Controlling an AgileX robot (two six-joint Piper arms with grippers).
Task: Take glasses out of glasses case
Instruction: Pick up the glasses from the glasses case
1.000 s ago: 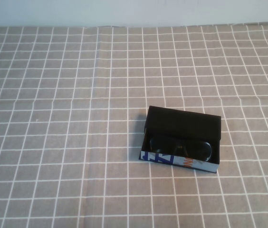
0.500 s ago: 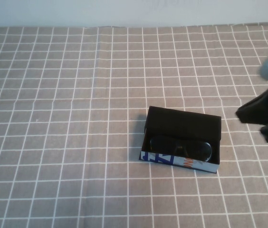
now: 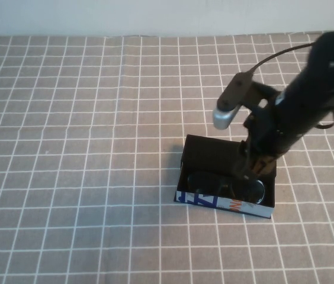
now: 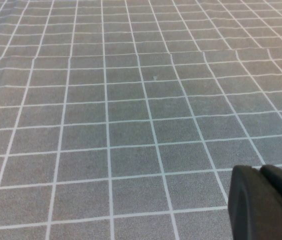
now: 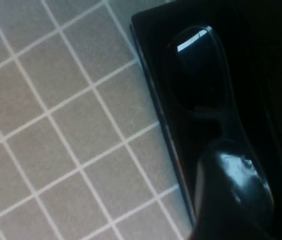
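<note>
The glasses case point(image 3: 223, 203) is a black open box with a white printed front, lying right of the table's middle. The black glasses point(image 3: 205, 179) lie inside it, lenses up. My right gripper point(image 3: 247, 171) reaches down into the right part of the case, right over the glasses. In the right wrist view the gripper point(image 5: 236, 190) is right over the frame, beside one dark lens of the glasses point(image 5: 198, 70), with the case wall point(image 5: 153, 92) alongside. My left gripper point(image 4: 260, 171) is shut and empty, low over bare cloth, far from the case.
A grey cloth with a white grid point(image 3: 66, 148) covers the whole table. A pale wall point(image 3: 155, 15) runs along the far edge. The right arm point(image 3: 309, 89) slants in from the right above the case.
The right arm has swung in from the right edge and come down over the case, its gripper now in the right part of the box. The case and glasses have not moved.
</note>
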